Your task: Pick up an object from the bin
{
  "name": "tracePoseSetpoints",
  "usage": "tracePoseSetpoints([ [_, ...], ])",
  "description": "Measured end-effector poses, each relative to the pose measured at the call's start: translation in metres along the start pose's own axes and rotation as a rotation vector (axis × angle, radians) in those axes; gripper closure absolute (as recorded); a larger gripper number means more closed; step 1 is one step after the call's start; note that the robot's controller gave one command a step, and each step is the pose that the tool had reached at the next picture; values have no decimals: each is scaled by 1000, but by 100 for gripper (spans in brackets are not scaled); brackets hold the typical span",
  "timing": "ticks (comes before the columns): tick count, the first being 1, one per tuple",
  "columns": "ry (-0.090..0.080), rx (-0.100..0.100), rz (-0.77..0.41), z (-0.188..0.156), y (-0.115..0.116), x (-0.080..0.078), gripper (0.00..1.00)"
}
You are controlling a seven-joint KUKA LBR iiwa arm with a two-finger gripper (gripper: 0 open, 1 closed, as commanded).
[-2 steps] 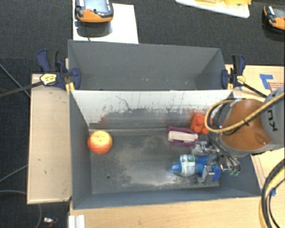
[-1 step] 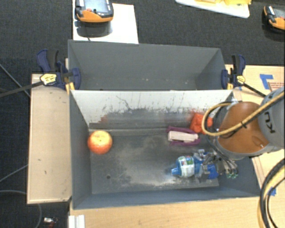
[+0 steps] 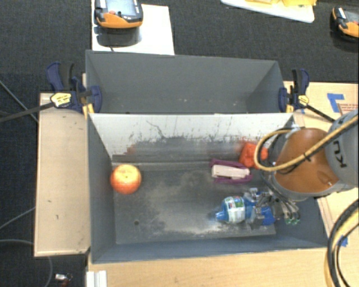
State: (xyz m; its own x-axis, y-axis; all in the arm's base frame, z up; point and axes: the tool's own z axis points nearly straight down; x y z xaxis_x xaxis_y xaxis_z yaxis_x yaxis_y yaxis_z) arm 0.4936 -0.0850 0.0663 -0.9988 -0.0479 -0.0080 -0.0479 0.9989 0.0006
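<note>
A red-and-yellow apple [image 3: 125, 179] sits alone at 8 o'clock of the view, well apart from everything else. At 4 o'clock lies a flat purple-and-white thing [image 3: 230, 171] — what kind it is cannot be told. Just beside it, at its 2 o'clock, is a small orange thing [image 3: 247, 154], partly hidden. On the dark surface [image 3: 33, 45], at 11 o'clock, an orange-and-black handheld device [image 3: 118, 13] rests on a white sheet [image 3: 154, 31]. White and yellow papers [image 3: 269, 7] lie at 1 o'clock — a second orange-and-black device [image 3: 346, 21] at 2 o'clock.
</note>
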Motion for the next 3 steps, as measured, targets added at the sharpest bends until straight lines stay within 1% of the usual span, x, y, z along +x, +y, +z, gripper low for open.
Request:
tracePoseSetpoints([
  [2,-3,0,-4,-5,0,-1,100],
  [3,7,-2,-5,-32,1,2,100],
])
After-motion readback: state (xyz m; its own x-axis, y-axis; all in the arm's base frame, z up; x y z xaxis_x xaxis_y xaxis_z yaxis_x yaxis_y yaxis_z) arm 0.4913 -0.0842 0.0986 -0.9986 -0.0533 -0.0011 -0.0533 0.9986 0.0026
